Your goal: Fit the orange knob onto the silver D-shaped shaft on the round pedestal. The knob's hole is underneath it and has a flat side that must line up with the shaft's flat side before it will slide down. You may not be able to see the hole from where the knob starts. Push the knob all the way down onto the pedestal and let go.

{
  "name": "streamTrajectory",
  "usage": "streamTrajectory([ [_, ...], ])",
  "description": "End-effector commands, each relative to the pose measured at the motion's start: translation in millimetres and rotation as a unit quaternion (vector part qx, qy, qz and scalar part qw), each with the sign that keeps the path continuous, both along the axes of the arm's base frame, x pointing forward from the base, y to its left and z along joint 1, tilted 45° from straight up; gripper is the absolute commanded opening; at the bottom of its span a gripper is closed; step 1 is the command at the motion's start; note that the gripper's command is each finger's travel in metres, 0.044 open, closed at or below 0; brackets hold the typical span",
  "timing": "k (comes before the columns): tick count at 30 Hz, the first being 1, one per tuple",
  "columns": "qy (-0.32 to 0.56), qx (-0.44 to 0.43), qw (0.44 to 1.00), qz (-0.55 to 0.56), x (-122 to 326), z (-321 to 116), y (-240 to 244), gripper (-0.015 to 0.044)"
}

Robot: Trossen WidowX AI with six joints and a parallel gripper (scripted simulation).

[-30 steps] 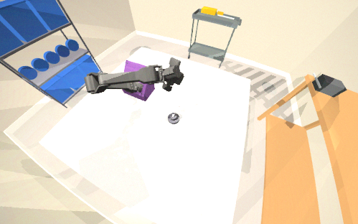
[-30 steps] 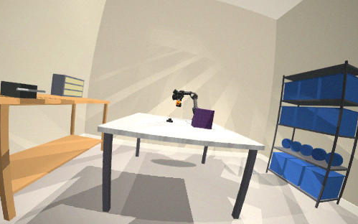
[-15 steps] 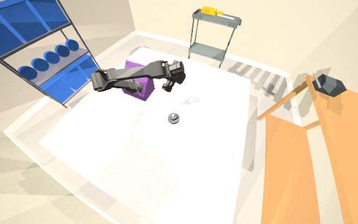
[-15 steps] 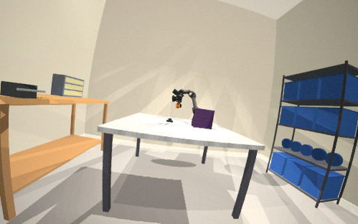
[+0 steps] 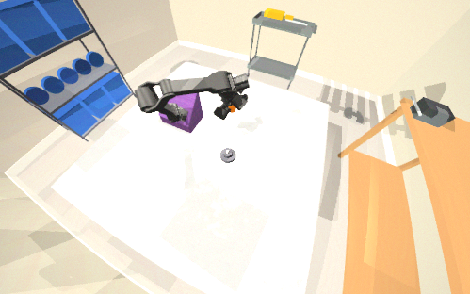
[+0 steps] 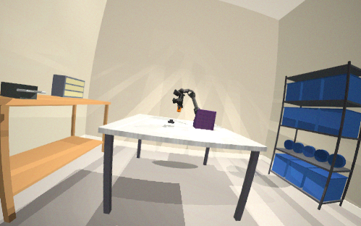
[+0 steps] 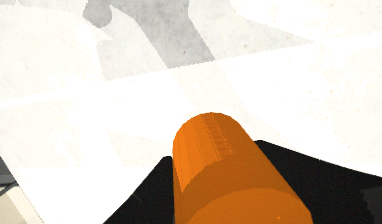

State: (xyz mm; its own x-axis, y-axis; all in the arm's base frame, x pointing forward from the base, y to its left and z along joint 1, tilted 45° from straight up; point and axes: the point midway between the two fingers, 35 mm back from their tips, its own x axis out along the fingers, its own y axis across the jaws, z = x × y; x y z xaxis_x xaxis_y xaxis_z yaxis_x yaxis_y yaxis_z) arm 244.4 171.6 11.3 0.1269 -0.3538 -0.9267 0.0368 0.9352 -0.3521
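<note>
The orange knob (image 5: 232, 108) (image 6: 179, 109) (image 7: 208, 150) is held up in the air. My gripper (image 5: 231, 109) (image 6: 179, 107) is shut on it, with one black finger on each side in the wrist view. The knob's underside and hole cannot be seen. The round pedestal (image 5: 228, 155) (image 6: 171, 122) stands on the white table, with a small light shaft at its middle; the shaft's flat side is too small to make out. The gripper and knob are above the table, behind the pedestal in the top view, and apart from it. The pedestal is not in the wrist view.
A purple block (image 5: 192, 113) (image 6: 205, 119) stands on the white table (image 5: 129, 188) (image 6: 182, 137) close to the arm's base. A wooden bench, a grey cart and a shelf rack with blue bins stand off the table.
</note>
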Motion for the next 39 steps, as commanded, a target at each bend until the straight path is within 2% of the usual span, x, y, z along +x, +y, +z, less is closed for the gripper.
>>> streamTrajectory([
  [1, -0.008, -0.039, 0.999, -0.003, 3.1, -3.7, 2.2, 0.0],
  [16, -0.01, -0.176, 0.984, -0.023, 6.5, -26.1, -8.0, 0.0],
  [21, -0.011, -0.177, 0.984, -0.023, 10.5, -37.4, -16.1, 0.0],
  [39, -0.014, -0.193, 0.981, -0.026, 32.5, -119.3, -84.0, 0.0],
])
